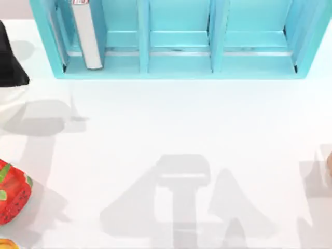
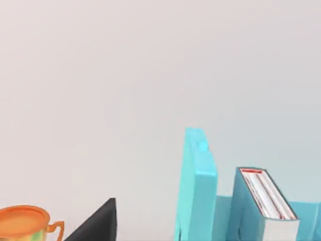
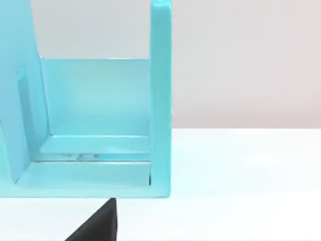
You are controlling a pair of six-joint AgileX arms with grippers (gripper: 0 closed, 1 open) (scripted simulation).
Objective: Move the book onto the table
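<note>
The book [image 1: 85, 33] stands upright in the leftmost compartment of the light-blue shelf [image 1: 179, 67] at the back of the white table [image 1: 166, 124]. Its white-grey page edges face up and forward. In the left wrist view the book [image 2: 263, 201] sits just behind the shelf's end wall [image 2: 195, 186], some way off. A black part of my left gripper [image 2: 98, 223] shows at that view's edge. The right wrist view looks at an empty end compartment of the shelf [image 3: 160, 100] on the table [image 3: 241, 165], with a black part of my right gripper [image 3: 98, 223] at its edge.
A red strawberry-like object [image 1: 13, 192] lies at the table's left edge, with an orange cup [image 2: 25, 223] near it. A black object [image 1: 8, 57] sits at the far left. Something brownish [image 1: 329, 162] peeks in at the right edge. Arm shadows fall across the front middle.
</note>
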